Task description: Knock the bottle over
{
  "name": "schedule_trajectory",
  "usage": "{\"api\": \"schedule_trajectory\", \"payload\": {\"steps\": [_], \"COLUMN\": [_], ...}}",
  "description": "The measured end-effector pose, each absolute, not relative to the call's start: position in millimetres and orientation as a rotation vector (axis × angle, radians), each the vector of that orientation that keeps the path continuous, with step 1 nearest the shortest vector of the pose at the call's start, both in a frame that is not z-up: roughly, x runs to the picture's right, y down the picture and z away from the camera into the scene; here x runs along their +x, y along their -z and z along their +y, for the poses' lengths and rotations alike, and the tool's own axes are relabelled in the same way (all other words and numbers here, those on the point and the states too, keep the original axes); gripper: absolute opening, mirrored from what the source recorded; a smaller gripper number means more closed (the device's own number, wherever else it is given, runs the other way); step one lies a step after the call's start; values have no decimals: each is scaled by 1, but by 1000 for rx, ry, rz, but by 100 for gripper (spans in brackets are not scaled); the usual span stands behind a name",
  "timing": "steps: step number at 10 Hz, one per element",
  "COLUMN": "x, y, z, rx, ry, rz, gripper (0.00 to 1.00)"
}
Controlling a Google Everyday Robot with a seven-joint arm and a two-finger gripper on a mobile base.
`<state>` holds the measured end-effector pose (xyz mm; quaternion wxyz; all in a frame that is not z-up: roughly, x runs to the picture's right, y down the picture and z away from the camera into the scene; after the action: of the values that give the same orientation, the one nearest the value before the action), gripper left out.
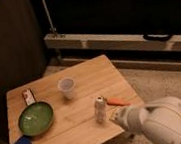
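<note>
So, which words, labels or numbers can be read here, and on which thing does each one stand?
Nothing can be read with certainty.
bottle: dark label marks, too blurred to read.
flat packet by the table's left edge: red and white print, too blurred to read.
white arm, lower right: no marking visible; the gripper is in view.

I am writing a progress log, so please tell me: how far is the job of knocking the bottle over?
Done: nothing yet; the bottle stands upright on the table. In hand: the white arm is at the table's right edge, close to the bottle; its end effector is in view. Left: the push that tips it.
</note>
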<state>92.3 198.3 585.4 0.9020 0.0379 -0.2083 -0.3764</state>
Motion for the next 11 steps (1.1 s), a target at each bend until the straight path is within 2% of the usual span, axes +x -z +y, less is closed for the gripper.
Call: {"api": "schedule_trajectory", "payload": {"steps": [2, 6, 8, 11], "x": [89, 41, 28, 26], "y": [-598, -641, -660, -668], "z": [202, 179, 164, 138], "rx": [182, 336, 342, 300], "ry": [777, 808, 843, 905], "rz": [-461, -537, -525, -463], "gripper": [0, 0, 0, 0]}}
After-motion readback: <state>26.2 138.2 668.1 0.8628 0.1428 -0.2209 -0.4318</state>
